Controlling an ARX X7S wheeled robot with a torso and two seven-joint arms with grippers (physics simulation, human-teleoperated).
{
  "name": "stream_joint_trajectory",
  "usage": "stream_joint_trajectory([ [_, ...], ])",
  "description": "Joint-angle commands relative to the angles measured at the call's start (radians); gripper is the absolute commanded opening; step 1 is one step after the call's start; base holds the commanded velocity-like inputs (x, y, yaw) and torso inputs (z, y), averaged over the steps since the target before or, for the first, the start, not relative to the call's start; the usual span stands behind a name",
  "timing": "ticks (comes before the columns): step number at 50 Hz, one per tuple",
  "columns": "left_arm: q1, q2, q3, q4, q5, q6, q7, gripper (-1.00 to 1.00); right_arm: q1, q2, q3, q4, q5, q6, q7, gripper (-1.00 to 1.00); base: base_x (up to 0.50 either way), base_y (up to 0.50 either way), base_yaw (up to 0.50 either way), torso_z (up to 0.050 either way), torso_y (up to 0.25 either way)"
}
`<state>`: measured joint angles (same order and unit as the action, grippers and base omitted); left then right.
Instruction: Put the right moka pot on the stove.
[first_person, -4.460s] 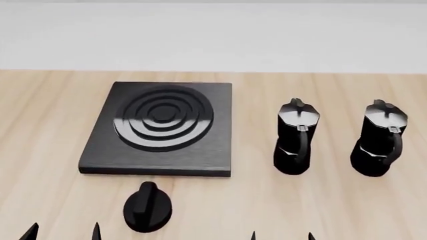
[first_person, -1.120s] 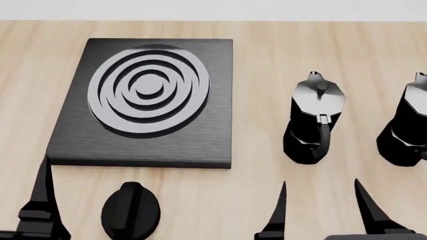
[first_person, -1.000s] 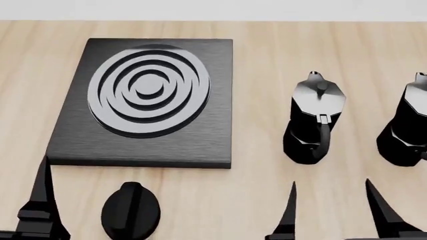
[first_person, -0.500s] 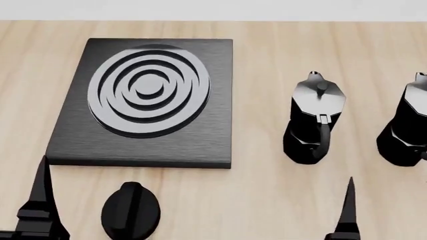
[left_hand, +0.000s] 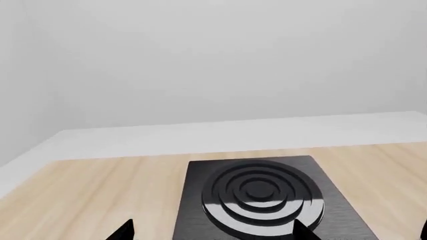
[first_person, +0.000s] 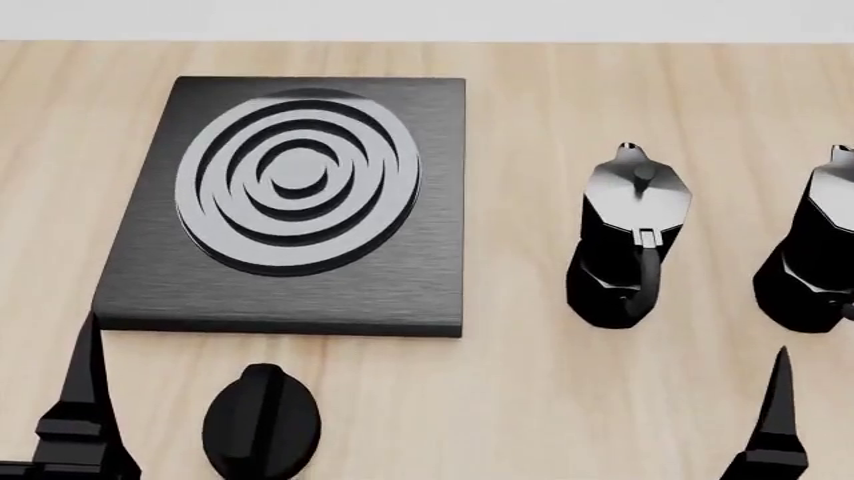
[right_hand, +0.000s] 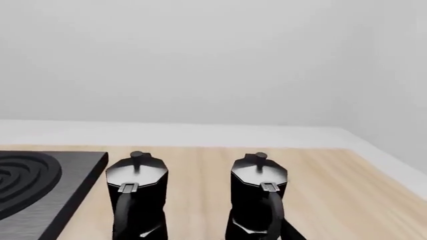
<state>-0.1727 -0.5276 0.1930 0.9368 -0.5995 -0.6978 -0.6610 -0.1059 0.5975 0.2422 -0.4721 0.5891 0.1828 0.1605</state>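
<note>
The right wrist view shows both pots whole and upright on the wooden table (right_hand: 320, 175): the right moka pot (right_hand: 259, 200) straight ahead of the right gripper, and the other moka pot (right_hand: 137, 197) beside it, toward the stove (right_hand: 40, 185), whose corner enters that view. In the head view the right moka pot (first_person: 817, 255) is cut off by the picture's edge, while the stove (first_person: 294, 200) appears complete, with its ring burner (first_person: 299, 180) shining grey. That view alone shows the small round knob (first_person: 262, 420), which lies on the table near the left gripper, to the right of it, in front of the stove's near edge.

The left wrist view looks across the stove (left_hand: 260, 200), which lies ahead of the left gripper (left_hand: 210, 231); two dark fingertips peek in well apart, so its jaws stand open.

In the head view the left gripper shows as one upright black finger (first_person: 83, 400) low on the near side of the stove. The right gripper shows as one black finger (first_person: 774, 420) on the near side of the right moka pot, apart from it. Its second finger is out of frame, so I cannot tell whether its jaws are apart or together.
</note>
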Motion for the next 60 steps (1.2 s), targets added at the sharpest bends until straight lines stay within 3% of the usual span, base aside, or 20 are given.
stream_joint_trajectory([
  [1,-0.002,-0.006,0.005,-0.003,-0.003,0.005,-0.009,1.00,0.020,0.016,0.025,0.059,0.019,-0.002,-0.016,1.00,0.00,0.00,0.00,0.000,0.000],
  [60,-0.013,-0.024,0.021,-0.011,-0.018,0.013,-0.045,1.00,0.452,0.069,-0.143,0.533,-0.012,0.111,-0.108,1.00,0.00,0.00,0.00,0.000,0.000],
])
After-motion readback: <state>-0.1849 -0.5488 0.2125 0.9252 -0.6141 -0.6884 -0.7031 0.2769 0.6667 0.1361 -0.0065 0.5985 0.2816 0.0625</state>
